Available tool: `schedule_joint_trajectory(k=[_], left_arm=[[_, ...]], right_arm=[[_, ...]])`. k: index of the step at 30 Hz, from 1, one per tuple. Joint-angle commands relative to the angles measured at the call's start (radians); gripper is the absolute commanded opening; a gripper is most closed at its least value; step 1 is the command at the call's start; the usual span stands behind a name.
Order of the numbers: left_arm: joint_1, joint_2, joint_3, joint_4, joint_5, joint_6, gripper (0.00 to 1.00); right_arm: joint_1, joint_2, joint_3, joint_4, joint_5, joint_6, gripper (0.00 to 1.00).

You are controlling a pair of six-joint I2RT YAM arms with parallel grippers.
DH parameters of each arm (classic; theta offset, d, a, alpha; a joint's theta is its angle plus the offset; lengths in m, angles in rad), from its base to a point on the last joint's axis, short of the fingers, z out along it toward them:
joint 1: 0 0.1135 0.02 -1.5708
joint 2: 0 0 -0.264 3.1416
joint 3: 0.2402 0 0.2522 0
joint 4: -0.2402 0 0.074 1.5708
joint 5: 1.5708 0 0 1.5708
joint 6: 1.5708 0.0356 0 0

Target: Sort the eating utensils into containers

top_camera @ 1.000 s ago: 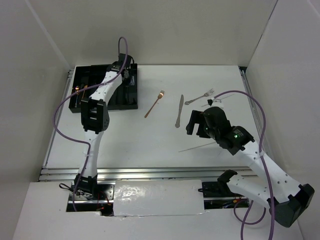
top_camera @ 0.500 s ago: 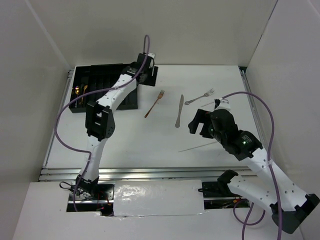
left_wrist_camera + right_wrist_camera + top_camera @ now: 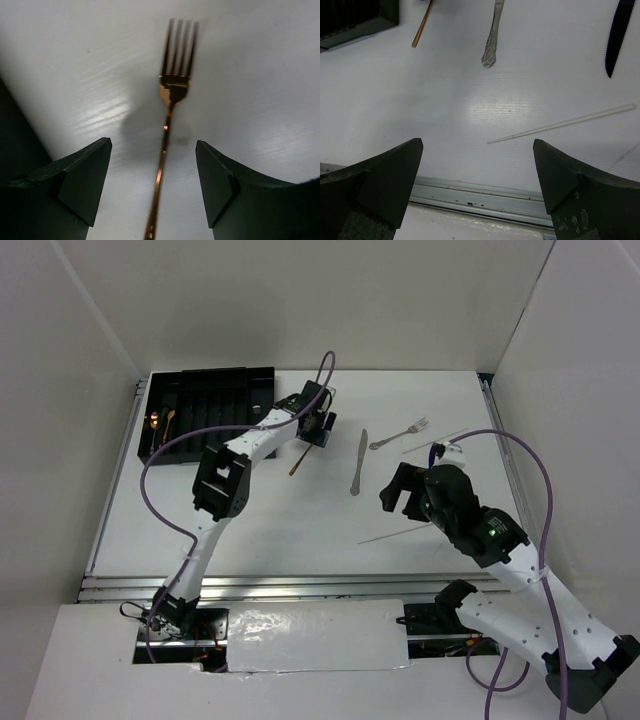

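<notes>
The left hand (image 3: 152, 145) has its fingers apart and grips nothing. It hangs over the copper fork (image 3: 167, 120), one finger on each side of the thin handle, just below the tines. The fork lies flat on the white worktop (image 3: 300, 530).

To the left of the fork is the black tray (image 3: 215, 400), with something copper already in an outer slot. To the right of the fork lie a silver knife (image 3: 358, 462) and, further, a silver fork (image 3: 398, 434). Well apart from the copper fork, on this same side, the right hand (image 3: 477, 142) waits wide open and empty above a pale stick (image 3: 560, 124).

I think the risk is the flat, slim handle: the fingers may slide over it or push it away. A grip so close to the tines may also let the handle swing and miss the narrow slot.
</notes>
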Motion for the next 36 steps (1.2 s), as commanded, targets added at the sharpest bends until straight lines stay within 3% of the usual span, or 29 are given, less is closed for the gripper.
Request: schedule_joint_trajectory(k=[1, 4, 11, 14, 17, 19, 27, 32, 36], left_arm=[[0.025, 0.028, 0.014, 0.026, 0.005, -0.016, 0.81], [0.027, 0.05, -0.003, 0.028, 0.022, -0.015, 0.79], [0.024, 0.067, -0.037, 0.032, 0.061, -0.032, 0.59], [0.015, 0.068, -0.042, 0.031, 0.041, -0.038, 0.39], [0.004, 0.067, -0.02, -0.003, 0.008, -0.038, 0.09], [0.001, 0.047, -0.009, -0.015, -0.018, -0.042, 0.0], [0.039, -0.188, -0.042, -0.01, 0.001, -0.125, 0.0], [0.142, -0.324, -0.049, -0.032, -0.006, -0.237, 0.0], [0.228, -0.389, -0.15, 0.046, 0.001, -0.294, 0.0]], right_arm=[[0.01, 0.01, -0.015, 0.028, 0.017, 0.001, 1.0], [0.007, 0.024, -0.022, 0.044, 0.007, -0.003, 1.0], [0.006, 0.039, -0.017, 0.051, 0.01, -0.015, 1.0], [0.007, 0.041, -0.02, 0.051, 0.01, -0.013, 1.0], [0.004, 0.036, -0.02, 0.051, 0.01, -0.013, 1.0], [0.006, 0.035, -0.017, 0.05, 0.01, -0.012, 1.0], [0.009, 0.0, -0.014, 0.038, 0.012, -0.007, 1.0], [0.01, -0.02, -0.017, 0.036, 0.01, -0.001, 1.0], [0.013, -0.017, -0.017, 0.038, 0.004, 0.002, 1.0]])
